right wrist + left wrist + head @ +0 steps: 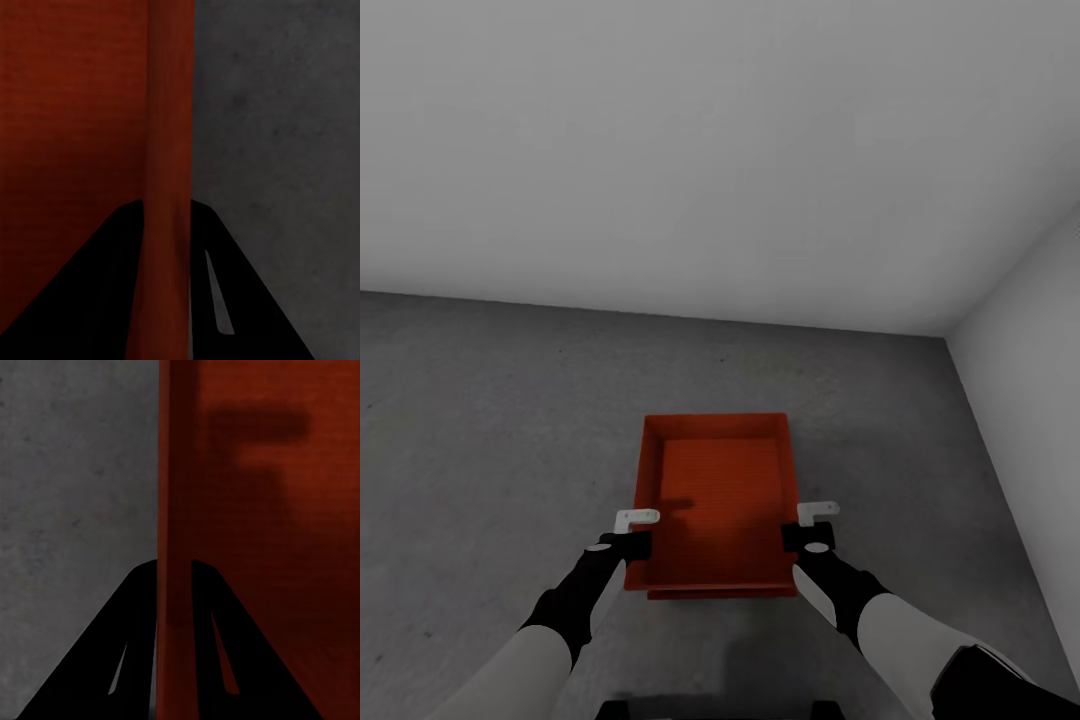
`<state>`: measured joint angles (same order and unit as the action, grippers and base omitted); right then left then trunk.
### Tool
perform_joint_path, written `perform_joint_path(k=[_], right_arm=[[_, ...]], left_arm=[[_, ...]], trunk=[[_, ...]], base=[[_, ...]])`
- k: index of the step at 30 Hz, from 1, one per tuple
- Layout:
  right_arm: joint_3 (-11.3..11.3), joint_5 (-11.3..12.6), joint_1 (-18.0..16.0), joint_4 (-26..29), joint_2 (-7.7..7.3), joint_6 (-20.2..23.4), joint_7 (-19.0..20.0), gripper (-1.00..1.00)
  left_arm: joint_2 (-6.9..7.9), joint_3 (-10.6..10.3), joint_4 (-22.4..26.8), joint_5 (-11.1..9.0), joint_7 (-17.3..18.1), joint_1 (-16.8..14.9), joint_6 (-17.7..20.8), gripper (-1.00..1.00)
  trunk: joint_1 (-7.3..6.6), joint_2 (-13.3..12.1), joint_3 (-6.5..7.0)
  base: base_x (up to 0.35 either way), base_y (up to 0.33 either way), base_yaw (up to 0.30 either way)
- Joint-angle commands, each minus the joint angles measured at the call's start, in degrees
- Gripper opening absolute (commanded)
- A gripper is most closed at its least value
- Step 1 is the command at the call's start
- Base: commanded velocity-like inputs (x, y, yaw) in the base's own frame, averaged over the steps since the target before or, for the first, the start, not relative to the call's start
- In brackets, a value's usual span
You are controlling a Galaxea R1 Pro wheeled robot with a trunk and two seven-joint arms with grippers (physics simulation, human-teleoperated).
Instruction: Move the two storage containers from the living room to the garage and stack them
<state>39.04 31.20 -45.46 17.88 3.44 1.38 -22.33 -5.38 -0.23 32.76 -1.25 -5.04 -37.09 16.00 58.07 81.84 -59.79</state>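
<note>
We're in the garage, facing a corner. Nearest to us in the head view, both arms reach forward and down, white forearms with black wrists.

Left end effector (628, 532) sits at the left long wall of the orange-red container (720, 490), near its close end. Left wrist view: the two black fingers (112, 660) straddle that thin wall, one outside over the floor (75, 510), one inside over the bin's bottom. Closed down onto the wall, no visible gap.

Right end effector (812, 525) mirrors it on the right long wall. Right wrist view: its fingers (240, 300) stand on either side of the wall (169, 187), pinched on it the same way.

So we have the container gripped on both sides. A second red edge (722, 594) shows just under its near rim; it looks like the other container underneath, but we can't tell how the two seat or whether the upper one is fully down.

The bin is empty, ribbed bottom, with an end-effector shadow cast inside. No labels, brands or writing readable anywhere.

Around it, dark grey mottled concrete floor (480, 420). Beyond, the plain pale grey back wall (690, 150), meeting a side wall (1030, 380) at the right.
</note>
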Motion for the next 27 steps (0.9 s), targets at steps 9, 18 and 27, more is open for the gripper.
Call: perform_joint_path(k=[9, 18, 27], right_arm=[[1.04, 1.32, -0.07, -2.59, -0.02, 0.72, -0.78, -1.00], [1.04, 1.32, -0.07, -2.59, -0.02, 0.72, -0.75, -1.00], [1.04, 1.32, -0.07, -2.59, -0.02, 0.72, -0.77, -1.00]], left_arm=[[0.02, -1.05, 0.20, 0.00, 0.38, 0.00, 0.26, -1.00], [0.02, -1.06, 0.20, 0.02, 0.38, 0.00, 0.26, -1.00], [0.08, -1.02, 0.20, 0.02, 0.38, 0.00, 0.25, -1.00]], trunk=[[0.22, 0.44, -0.21], [0.22, 0.44, -0.21], [0.22, 0.44, -0.21]], base=[[0.000, 0.000, 0.000], [0.000, 0.000, 0.000], [0.000, 0.000, 0.000]])
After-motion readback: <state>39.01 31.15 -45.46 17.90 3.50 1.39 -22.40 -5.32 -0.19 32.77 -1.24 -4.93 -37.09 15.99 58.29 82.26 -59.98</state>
